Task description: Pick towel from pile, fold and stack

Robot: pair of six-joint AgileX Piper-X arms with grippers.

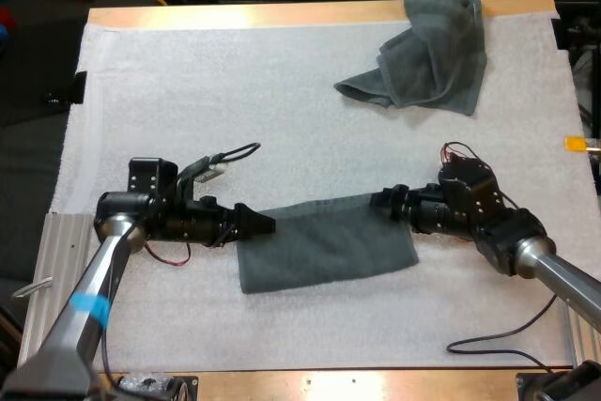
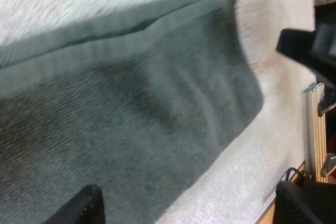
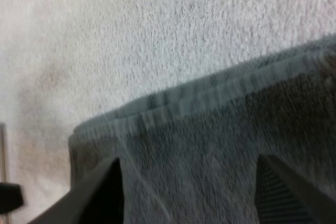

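A dark grey-green towel [image 1: 324, 246], folded into a flat rectangle of ribbed terry with a stitched hem, lies mid-mat on the white, nubbly mat [image 1: 235, 100] covering the wooden surface [image 1: 282, 14]. The left gripper [image 1: 266, 223] sits at its left edge, fingers spread apart above the cloth. The right gripper [image 1: 377, 200] is at its far right corner, fingers likewise apart. A second towel [image 1: 423, 49] lies crumpled at the mat's far right.

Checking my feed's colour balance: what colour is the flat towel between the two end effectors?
The flat towel is plain dark grey-green; it shows best in the left wrist view.
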